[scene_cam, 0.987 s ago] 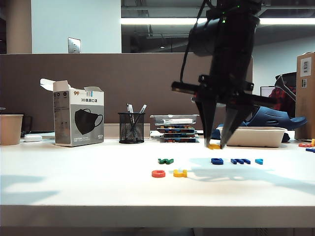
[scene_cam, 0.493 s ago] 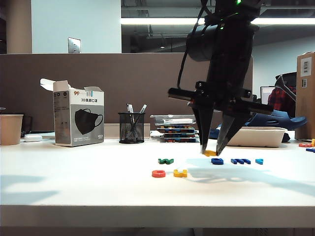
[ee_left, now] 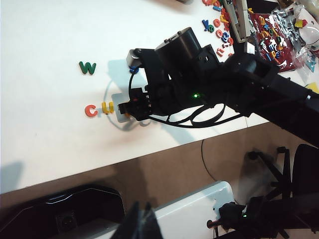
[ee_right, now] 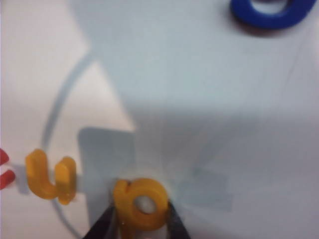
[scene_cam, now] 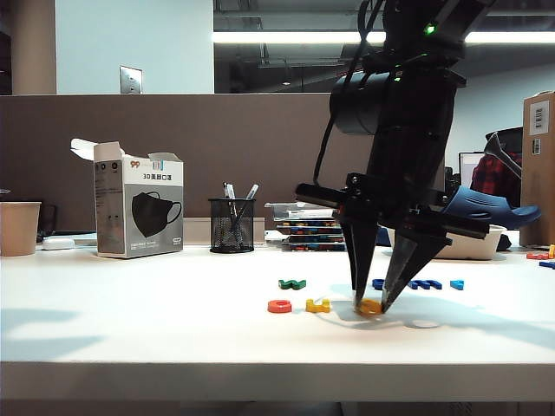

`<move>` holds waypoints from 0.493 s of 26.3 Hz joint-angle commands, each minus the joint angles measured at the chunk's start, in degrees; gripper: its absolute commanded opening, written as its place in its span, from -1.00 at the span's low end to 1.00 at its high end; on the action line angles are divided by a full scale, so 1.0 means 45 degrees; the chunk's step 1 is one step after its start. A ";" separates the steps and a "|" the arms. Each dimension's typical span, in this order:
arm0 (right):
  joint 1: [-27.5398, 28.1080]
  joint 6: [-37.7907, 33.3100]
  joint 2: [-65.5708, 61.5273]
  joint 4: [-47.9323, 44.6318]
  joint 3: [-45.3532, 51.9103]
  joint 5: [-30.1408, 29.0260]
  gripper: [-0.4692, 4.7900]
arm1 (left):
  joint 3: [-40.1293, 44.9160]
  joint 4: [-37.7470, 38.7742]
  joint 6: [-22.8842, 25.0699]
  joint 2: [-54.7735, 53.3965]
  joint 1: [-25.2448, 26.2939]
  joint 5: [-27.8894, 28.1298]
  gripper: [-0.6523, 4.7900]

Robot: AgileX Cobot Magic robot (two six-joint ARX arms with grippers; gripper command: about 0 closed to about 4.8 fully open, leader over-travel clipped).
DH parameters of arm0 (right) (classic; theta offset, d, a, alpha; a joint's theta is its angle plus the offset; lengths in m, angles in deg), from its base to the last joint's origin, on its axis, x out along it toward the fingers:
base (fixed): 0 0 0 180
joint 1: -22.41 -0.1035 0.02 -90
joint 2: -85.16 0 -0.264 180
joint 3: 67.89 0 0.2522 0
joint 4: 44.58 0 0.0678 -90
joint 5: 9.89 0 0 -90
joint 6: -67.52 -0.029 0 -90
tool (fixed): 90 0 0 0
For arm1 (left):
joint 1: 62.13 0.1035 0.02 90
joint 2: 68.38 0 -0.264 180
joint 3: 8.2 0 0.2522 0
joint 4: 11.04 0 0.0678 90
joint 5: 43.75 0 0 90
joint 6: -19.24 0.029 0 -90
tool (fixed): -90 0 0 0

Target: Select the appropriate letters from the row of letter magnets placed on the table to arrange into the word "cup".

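On the white table (scene_cam: 173,334) the red "c" (scene_cam: 279,306) and yellow "u" (scene_cam: 317,305) lie side by side in front of the row. My right gripper (scene_cam: 371,305) points down just right of the "u", shut on the yellow "p" (scene_cam: 370,307), which is at the table surface. The right wrist view shows the "p" (ee_right: 142,204) between the dark fingertips, close beside the "u" (ee_right: 50,177). The green letter (scene_cam: 292,283) and the blue letters (scene_cam: 418,283) stay in the row behind. My left gripper (ee_left: 142,224) hangs off the table's front edge, fingers together and empty.
At the back stand a mask box (scene_cam: 139,208), a mesh pen cup (scene_cam: 231,225), a paper cup (scene_cam: 19,227), a stack of letter trays (scene_cam: 312,227) and a white tub (scene_cam: 473,243). More loose letters (ee_left: 219,30) lie at the far right.
My right gripper has come down and toward the front with the yellow "p", from a little above the table to the table beside the "u". The left arm has not moved.
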 commanded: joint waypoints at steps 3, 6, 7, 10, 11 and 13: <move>-0.0019 -0.0087 -0.0005 -0.0782 0.0466 0.0034 -0.43 | -0.0029 -0.0073 0.0058 0.0024 -0.0015 -0.0015 -0.78; -0.0019 -0.0087 -0.0005 -0.0879 0.0466 0.0029 -0.43 | -0.0029 -0.0073 0.0058 0.0024 -0.0015 -0.0015 -0.78; -0.0019 -0.0083 -0.0005 -0.0899 0.0466 0.0029 -0.43 | -0.0029 -0.0073 0.0058 0.0024 -0.0015 -0.0015 -0.78; -0.0019 -0.0083 -0.0005 -0.0903 0.0466 0.0034 -0.43 | -0.0029 -0.0073 0.0058 0.0024 -0.0015 -0.0015 -0.78; -0.0019 -0.0083 -0.0005 -0.0899 0.0466 0.0029 -0.43 | -0.0029 -0.0073 0.0058 0.0024 -0.0015 -0.0015 -0.78; -0.0019 -0.0078 -0.0005 -0.0889 0.0466 0.0034 -0.43 | -0.0029 -0.0073 0.0058 0.0024 -0.0015 -0.0015 -0.78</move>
